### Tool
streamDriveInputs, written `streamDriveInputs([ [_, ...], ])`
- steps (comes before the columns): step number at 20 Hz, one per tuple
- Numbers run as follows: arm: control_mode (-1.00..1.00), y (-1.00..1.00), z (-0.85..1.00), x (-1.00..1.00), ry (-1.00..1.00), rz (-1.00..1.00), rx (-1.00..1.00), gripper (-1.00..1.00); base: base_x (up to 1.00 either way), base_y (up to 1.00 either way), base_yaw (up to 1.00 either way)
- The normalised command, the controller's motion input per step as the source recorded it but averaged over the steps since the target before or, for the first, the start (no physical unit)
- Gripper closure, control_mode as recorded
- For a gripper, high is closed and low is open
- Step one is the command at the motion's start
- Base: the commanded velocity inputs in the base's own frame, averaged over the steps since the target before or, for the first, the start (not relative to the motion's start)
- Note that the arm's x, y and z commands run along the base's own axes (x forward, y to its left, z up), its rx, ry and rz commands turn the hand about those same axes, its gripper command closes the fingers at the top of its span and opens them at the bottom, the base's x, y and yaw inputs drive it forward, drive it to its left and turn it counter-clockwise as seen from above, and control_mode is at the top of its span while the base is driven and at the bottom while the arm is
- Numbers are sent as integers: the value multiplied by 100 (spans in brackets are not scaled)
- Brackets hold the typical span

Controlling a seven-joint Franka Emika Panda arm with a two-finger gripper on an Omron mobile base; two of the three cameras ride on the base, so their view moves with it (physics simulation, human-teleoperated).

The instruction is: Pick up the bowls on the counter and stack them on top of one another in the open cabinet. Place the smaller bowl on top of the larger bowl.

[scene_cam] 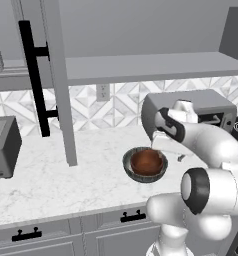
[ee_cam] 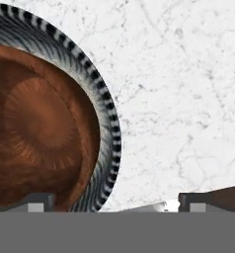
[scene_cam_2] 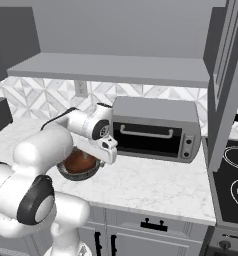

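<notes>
White marble counter (scene_cam: 56, 175), nested bowls (scene_cam: 145, 164), fingers (ee_cam: 38, 201) astride rim.

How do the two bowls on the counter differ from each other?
The smaller bowl is glossy reddish-brown; the larger bowl shows a dark grey, striped rim. The smaller bowl is narrower and sits inside the larger bowl, which rests directly on the counter. Both are round and upright.
</notes>
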Motion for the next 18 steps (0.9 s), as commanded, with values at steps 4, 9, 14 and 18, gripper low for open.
streamDriveInputs([
  [4,-100,4,-8,19,-19,-11,6,-100,0,0,0],
  [9,-100,2,-15,22,-2,-1,0,-100,0,0,0],
  [14,-100,1,-34,16,0,-1,0,-100,0,0,0],
  [18,-100,10,-40,20,0,-1,0,-100,0,0,0],
])
